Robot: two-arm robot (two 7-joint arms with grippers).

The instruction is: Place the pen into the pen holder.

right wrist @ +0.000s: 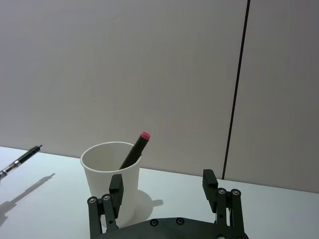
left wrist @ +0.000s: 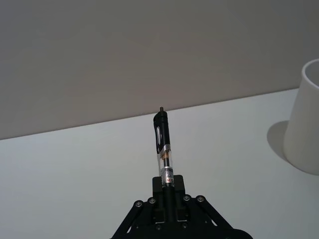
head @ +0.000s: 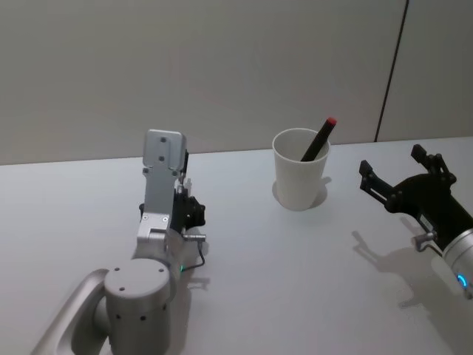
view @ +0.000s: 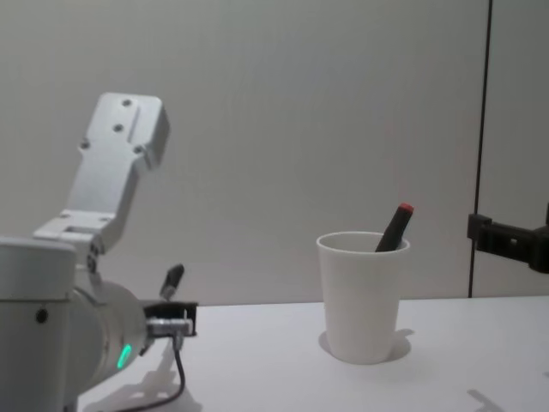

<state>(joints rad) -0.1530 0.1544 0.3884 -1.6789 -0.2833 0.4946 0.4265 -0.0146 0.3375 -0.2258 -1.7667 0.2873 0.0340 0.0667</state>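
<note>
While the left gripper [left wrist: 168,191] hovers above the white table [head: 295,281] at the robot's left, its fingers are closed tight on the lower barrel of the pen [left wrist: 163,144], a black pen with a clear section just above the grip. The pen's long axis runs straight on from the fingers, away from the wrist. Its clip end is the free end, and it points towards the back wall. From the chest camera that free end slants upward and leans a little towards the robot's right, held in the air off the table. The pen holder [head: 299,181], a white paper cup, stands upright well apart from the pen, to its right. A red-capped pen [head: 318,140] already leans inside the cup, its cap poking over the rim up and to the right. The right gripper [right wrist: 163,179] hangs at the cup's right side, aimed at it, fingers [right wrist: 115,186] spread wide and holding nothing.
</note>
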